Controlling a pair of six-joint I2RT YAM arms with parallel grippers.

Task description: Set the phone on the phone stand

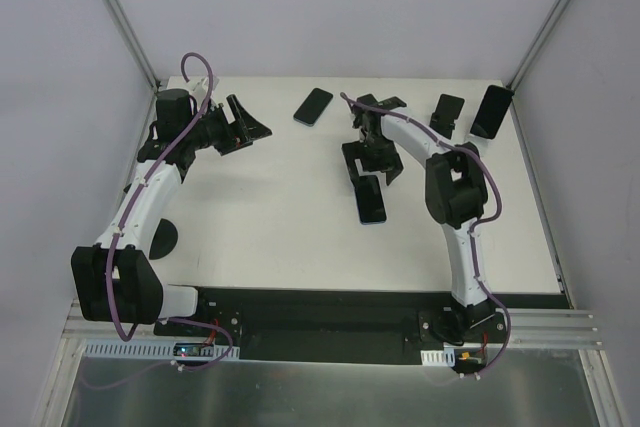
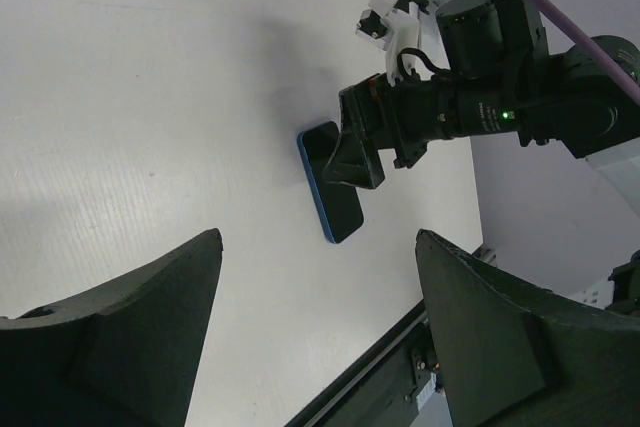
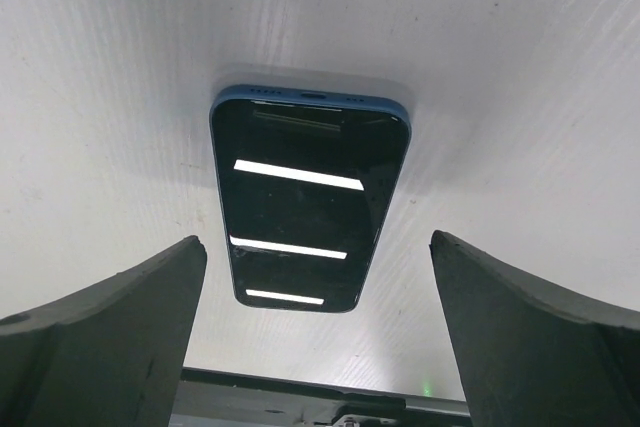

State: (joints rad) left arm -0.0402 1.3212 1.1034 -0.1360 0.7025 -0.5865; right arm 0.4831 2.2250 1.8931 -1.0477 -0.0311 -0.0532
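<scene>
Blue-rimmed, glass up, the phone (image 3: 305, 197) lies flat on the white bench (image 1: 270, 237), right of centre, under the right jaws. These are released and grasp nothing, with one finger to each side of it. In the top view a right finger covers just a corner of the phone's far end, and the left wrist view likewise loses part of the middle behind a finger. Only the right wrist view shows the whole screen, striped with reflections. At the far right, what looks like the phone stand (image 1: 447, 111) stands beside a dark leaning slab (image 1: 491, 112), both too small to make out. A second phone (image 1: 313, 106) lies far centre. The left jaws, far left, are released and empty.
</scene>
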